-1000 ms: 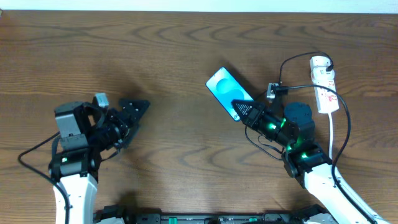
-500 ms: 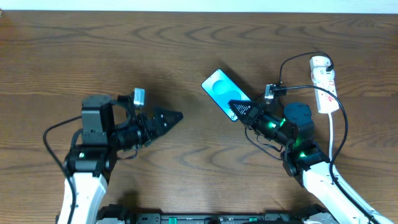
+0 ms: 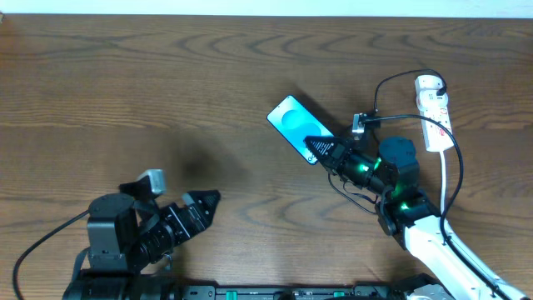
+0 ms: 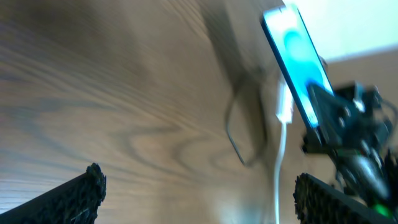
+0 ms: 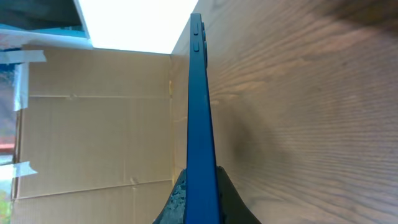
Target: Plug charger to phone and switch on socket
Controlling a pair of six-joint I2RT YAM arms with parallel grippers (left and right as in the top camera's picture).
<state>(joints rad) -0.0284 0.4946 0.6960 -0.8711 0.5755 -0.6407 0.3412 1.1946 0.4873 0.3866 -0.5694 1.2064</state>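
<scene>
The phone (image 3: 293, 125), with a bright cyan screen, is held by its lower end in my right gripper (image 3: 321, 150), which is shut on it. In the right wrist view the phone (image 5: 199, 99) shows edge-on as a blue slab between the fingers (image 5: 200, 193). The left wrist view shows it too (image 4: 297, 62), blurred. The white socket strip (image 3: 435, 112) lies at the far right with its rounded plug at the top. The black charger cable (image 3: 391, 79) loops from the strip toward my right arm; its tip is hard to make out. My left gripper (image 3: 204, 204) is open and empty at the front left.
A white cord (image 3: 447, 179) runs from the strip toward the front right. A small grey camera (image 3: 361, 123) sits on my right arm. Brown cardboard (image 5: 93, 124) stands beyond the table's left edge.
My left arm has pulled back from the table's middle toward the front left. My right gripper has shifted the phone slightly to the left.
</scene>
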